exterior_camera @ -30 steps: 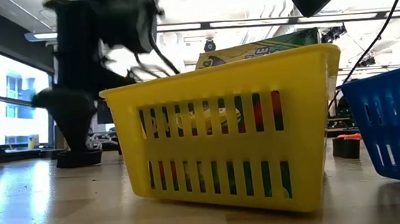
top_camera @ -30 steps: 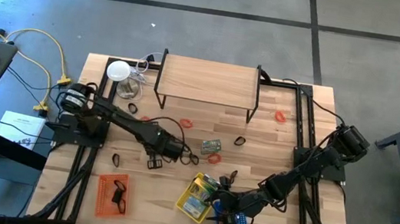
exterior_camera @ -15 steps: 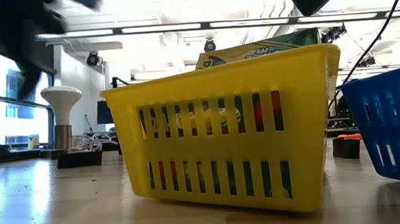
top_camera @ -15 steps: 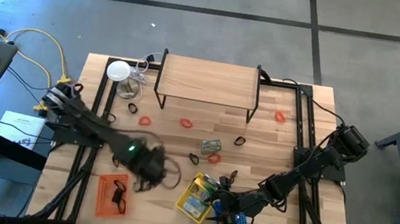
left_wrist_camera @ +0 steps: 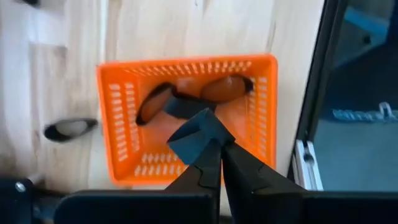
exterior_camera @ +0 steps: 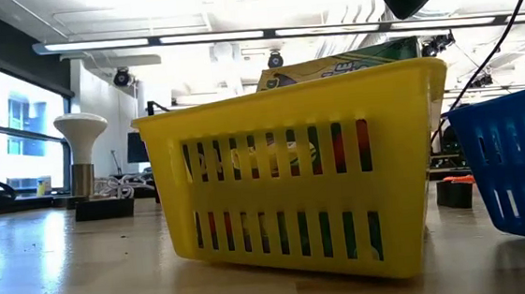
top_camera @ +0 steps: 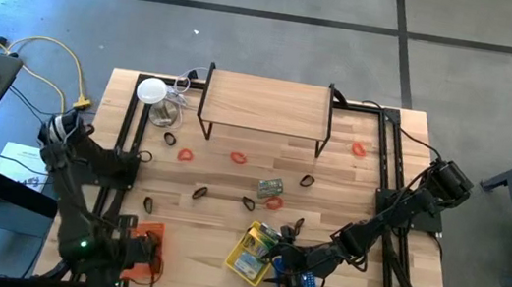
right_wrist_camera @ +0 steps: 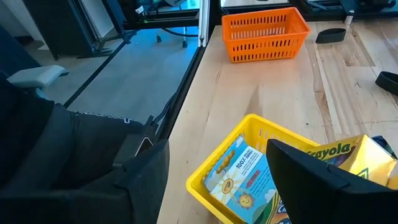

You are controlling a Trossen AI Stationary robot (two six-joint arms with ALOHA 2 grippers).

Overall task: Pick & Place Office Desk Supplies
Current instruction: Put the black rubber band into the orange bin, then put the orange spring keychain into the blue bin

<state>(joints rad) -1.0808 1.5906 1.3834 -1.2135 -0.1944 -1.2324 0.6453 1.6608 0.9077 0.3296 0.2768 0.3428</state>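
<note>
The left gripper (left_wrist_camera: 219,140) hangs over the orange basket (top_camera: 133,264) at the table's near left, jaws clenched on what looks like a black band, though its tips hide the item. Black bands already lie inside. Loose black (top_camera: 200,193) and red bands (top_camera: 238,158) sit mid-table: light, thin and springy, best pinched across one side. The right gripper (right_wrist_camera: 217,180) waits with jaws released over the yellow basket (top_camera: 243,257).

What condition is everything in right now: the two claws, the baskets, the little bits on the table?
left gripper: shut, above the orange basket.
right gripper: open, over the yellow basket.
orange basket: holds black bands.
yellow basket: holds crayon boxes.
blue basket: upright beside the yellow one.
red rubber bands: loose on the table.
</note>
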